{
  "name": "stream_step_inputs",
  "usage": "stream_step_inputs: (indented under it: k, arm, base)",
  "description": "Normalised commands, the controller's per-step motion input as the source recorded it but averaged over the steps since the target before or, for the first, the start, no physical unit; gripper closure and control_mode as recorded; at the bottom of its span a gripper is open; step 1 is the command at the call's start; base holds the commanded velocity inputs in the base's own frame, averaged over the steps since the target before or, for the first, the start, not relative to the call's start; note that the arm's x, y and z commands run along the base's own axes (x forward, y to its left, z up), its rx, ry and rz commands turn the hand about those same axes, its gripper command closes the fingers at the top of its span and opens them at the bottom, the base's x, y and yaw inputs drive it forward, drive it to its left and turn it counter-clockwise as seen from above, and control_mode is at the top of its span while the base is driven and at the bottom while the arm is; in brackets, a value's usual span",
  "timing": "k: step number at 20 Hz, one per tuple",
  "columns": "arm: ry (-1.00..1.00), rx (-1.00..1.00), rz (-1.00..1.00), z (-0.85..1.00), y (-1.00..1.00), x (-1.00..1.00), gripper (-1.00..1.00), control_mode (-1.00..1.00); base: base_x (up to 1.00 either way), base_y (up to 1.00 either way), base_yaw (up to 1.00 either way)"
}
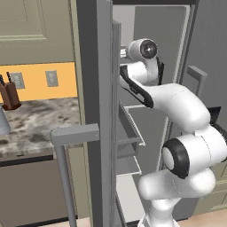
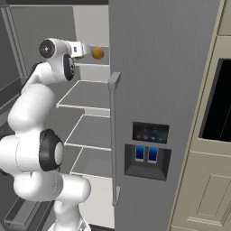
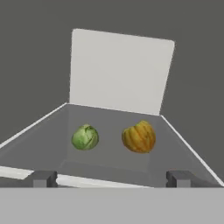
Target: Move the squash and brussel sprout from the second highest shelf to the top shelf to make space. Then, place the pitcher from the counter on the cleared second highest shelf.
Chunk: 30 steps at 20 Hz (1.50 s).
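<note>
We see the squash (image 3: 139, 137) and the sprout (image 3: 85, 137) lying side by side on a pale-grey fridge shelf (image 3: 109, 116), apart from each other, a light back panel behind them. The squash is a ribbed yellow-orange lump, roundish and a little larger than its neighbour; the sprout is a light-green ball with faint leaf veins. From the right base view the squash shows as a small orange spot just past the hand (image 2: 85, 49) on the uppermost shelf level we can make out — whether that is the top shelf we cannot tell for certain. The hand is spread wide, its two dark fingertips (image 3: 43, 178) far apart at the shelf's front edge, pinching nothing and short of both vegetables. In the left base view the pitcher (image 1: 2, 120) stands at the frame's edge on the speckled countertop (image 1: 40, 128) — pale and upright, near a brown knife block (image 1: 9, 95).
</note>
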Motion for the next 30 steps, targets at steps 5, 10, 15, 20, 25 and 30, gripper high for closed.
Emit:
stream_step_inputs:
  k: [5,10,15,20,25,30]
  arm:
    - [0.0,0.03,0.0,0.0,-0.71,-1.0,-1.0,-1.0]
    - [0.03,0.0,0.0,-0.03,-0.31,-1.0,-1.0,-1.0]
    - [0.18,0.0,0.0,-0.31,0.0,-0.99,-1.0,-1.0]
    - [0.24,0.0,0.0,-0.27,0.0,-0.89,-1.0,-1.0]
    - [0.23,0.0,0.0,-0.28,0.0,-0.73,-1.0,-1.0]
    - [0.1,0.0,0.0,-0.33,0.0,-0.35,-1.0,-1.0]
  base:
    - [0.0,0.0,0.0]
    - [0.0,0.0,0.0]
    - [0.0,0.0,0.0]
    - [0.0,0.0,0.0]
    - [0.0,0.0,0.0]
    - [0.0,0.0,0.0]
